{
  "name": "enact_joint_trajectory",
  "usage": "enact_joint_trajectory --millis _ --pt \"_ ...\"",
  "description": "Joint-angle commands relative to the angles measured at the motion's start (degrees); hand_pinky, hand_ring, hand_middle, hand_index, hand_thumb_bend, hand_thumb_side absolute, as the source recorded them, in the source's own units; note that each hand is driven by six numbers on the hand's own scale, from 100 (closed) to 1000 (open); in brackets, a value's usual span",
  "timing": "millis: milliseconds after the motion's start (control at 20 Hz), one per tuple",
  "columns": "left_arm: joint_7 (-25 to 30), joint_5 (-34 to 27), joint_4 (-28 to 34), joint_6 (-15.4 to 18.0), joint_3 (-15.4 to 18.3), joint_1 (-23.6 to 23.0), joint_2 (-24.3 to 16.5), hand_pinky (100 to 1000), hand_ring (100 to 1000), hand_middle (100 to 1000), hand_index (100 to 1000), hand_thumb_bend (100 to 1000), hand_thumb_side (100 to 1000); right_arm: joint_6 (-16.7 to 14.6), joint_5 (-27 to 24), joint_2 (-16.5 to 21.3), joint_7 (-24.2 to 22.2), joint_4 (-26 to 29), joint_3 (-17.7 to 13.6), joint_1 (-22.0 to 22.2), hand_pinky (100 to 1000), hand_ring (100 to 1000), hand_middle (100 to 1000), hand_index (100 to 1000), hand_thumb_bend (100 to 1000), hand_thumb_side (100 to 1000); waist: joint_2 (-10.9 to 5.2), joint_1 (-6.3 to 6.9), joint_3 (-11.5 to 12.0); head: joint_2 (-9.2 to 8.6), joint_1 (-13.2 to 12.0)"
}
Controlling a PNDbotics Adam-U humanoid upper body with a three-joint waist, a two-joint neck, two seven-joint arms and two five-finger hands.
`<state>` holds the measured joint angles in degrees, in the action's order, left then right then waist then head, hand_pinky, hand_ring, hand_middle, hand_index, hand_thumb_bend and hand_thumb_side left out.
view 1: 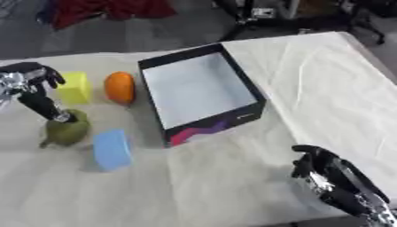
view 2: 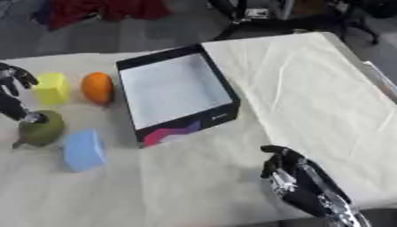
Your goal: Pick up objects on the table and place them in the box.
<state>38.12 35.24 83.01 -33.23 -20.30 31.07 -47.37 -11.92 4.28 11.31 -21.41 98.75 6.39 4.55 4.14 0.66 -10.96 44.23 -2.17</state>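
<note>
My left hand [view 1: 27, 80] hangs over the left edge of the table [view 1: 325, 88], its fingers curled with nothing inside them, while one dark digit reaches down to the top of the green pear-shaped object [view 1: 67, 130]; whether it truly touches I cannot tell. That pear-shaped object sits near the left edge, its stem end pointing toward the near-left corner. Just beside it, toward the near edge, lies the blue block [view 1: 112, 149]. Beyond the pear-shaped object, toward the far edge, stands the yellow block [view 1: 76, 87], and right of that the orange fruit [view 1: 119, 88], which lies just beside the left wall of the box [view 1: 209, 128]. The box rests near the middle of the table, turned askew to the edges, with black walls, a pale bare floor and a red and purple mark on its near wall; nothing lies in it. My right hand [view 2: 291, 175] shows at the near-right corner, above the white cloth, fingers loosely bent and holding nothing, well apart from every object
</note>
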Motion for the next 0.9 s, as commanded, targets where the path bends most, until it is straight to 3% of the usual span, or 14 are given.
enact_joint_trajectory --millis 50,300,550,650,700,800,850,900 --pt "5.36 1.95 -3.02 -5.84 -0.05 1.63 0.68 763 736 774 865 672 252 -0.17 -0.06 0.45 -0.23 0.72 0.0 -0.4 827 547 485 823 100 470 -1.75 0.38 -0.06 -0.11 0.13" --pt "3.44 3.35 -6.82 -5.25 -0.1 2.35 2.97 768 742 785 877 702 263 -0.19 -0.05 0.38 -0.23 0.73 -0.04 -0.36 827 547 485 823 100 470 -1.74 0.26 -0.09 -0.11 0.07" --pt "6.46 1.44 -8.37 -3.69 -0.18 2.35 3.33 777 750 792 878 604 229 -0.17 -0.03 0.32 -0.28 0.68 -0.07 -0.36 827 547 485 823 100 470 -1.72 0.29 -0.19 -0.11 0.0" --pt "9.32 0.68 -8.31 -2.77 -0.18 2.24 2.9 769 743 781 866 530 207 -0.15 -0.02 0.34 -0.26 0.65 -0.09 -0.38 827 547 485 823 100 470 -1.72 0.33 -0.23 -0.11 -0.04" --pt "10.63 0.57 -8.2 -2.38 -0.13 2.12 2.65 736 708 746 831 394 157 -0.15 -0.02 0.34 -0.26 0.64 -0.09 -0.41 827 547 485 823 100 470 -1.72 0.36 -0.24 -0.11 -0.04" --pt "12.57 0.82 -7.73 -1.72 0.11 1.85 2.16 693 658 693 786 297 119 -0.13 -0.01 0.33 -0.29 0.62 -0.1 -0.44 827 547 484 823 100 470 -1.72 0.4 -0.28 -0.11 0.0" --pt "13.06 1.12 -7.32 -1.42 0.3 1.69 1.89 672 629 657 754 256 103 -0.14 0.01 0.33 -0.3 0.61 -0.11 -0.44 827 547 484 823 100 470 -1.72 0.41 -0.3 -0.11 0.03" --pt "13.24 1.44 -6.72 -1.16 0.59 1.51 1.6 597 551 560 658 180 100 -0.14 0.02 0.34 -0.29 0.6 -0.14 -0.43 827 547 484 822 100 470 -1.72 0.42 -0.31 -0.11 0.08"
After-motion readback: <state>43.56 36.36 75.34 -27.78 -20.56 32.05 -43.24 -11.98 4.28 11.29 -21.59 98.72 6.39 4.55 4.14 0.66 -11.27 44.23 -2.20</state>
